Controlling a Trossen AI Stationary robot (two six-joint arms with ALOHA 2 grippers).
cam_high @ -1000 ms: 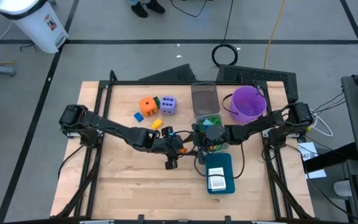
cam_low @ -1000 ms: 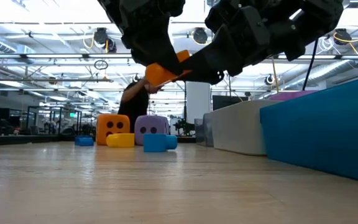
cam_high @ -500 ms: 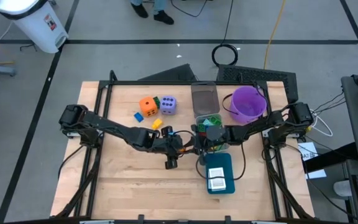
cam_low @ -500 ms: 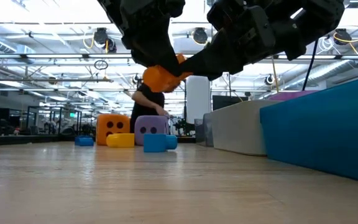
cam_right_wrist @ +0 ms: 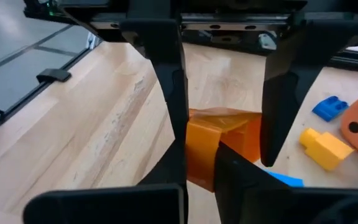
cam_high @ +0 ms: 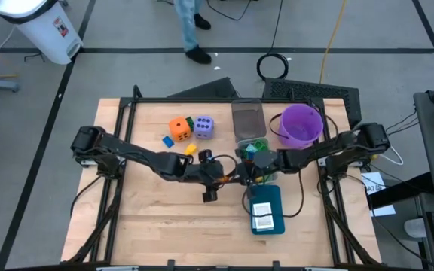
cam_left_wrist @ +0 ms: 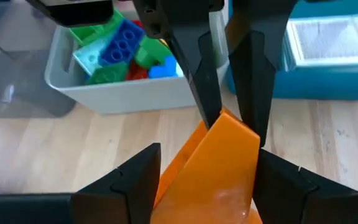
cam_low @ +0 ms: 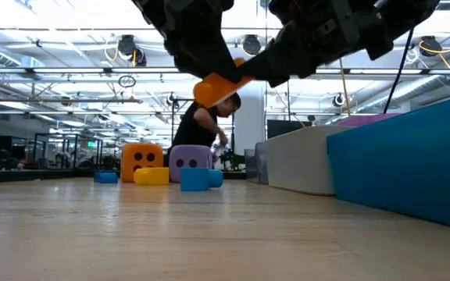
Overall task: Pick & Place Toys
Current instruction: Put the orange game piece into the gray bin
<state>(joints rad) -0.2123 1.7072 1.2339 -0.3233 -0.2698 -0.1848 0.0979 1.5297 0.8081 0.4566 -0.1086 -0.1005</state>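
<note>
An orange block (cam_low: 221, 84) hangs above the table's middle between my two grippers. My left gripper (cam_left_wrist: 209, 155) reaches in from the left and my right gripper (cam_left_wrist: 229, 121) from the right, each shut on the block. From above they meet beside the grey bin (cam_high: 252, 144) of blocks. At the far left stand an orange die (cam_high: 178, 126) and a lavender die (cam_high: 203, 126), with a blue block (cam_high: 167, 140) and a yellow block (cam_high: 187, 150) lying near them. My left gripper has the orange block's wide end (cam_left_wrist: 197, 186) between its two fingers, one finger on each side. The fingers slant down from the table's left. The block is tilted and clear of the table. My right gripper pinches the block's upper edge (cam_left_wrist: 227, 124) between its two nearly closed fingertips, opposite my left gripper's hold. The fingers (cam_low: 272, 66) slant down from the table's right. The block (cam_right_wrist: 222, 140) hangs clear of the table.
A teal tray (cam_high: 276, 197) with a white card (cam_high: 262, 216) lies just near of the grippers. A clear container (cam_high: 248, 117) and a purple bucket (cam_high: 301, 124) stand at the far right. A person walks beyond the far edge.
The orange block has tipped and shifted between the two grippers, ending a little higher and farther toward the table's right. The right arm's base end has moved slightly toward the table's right edge.
</note>
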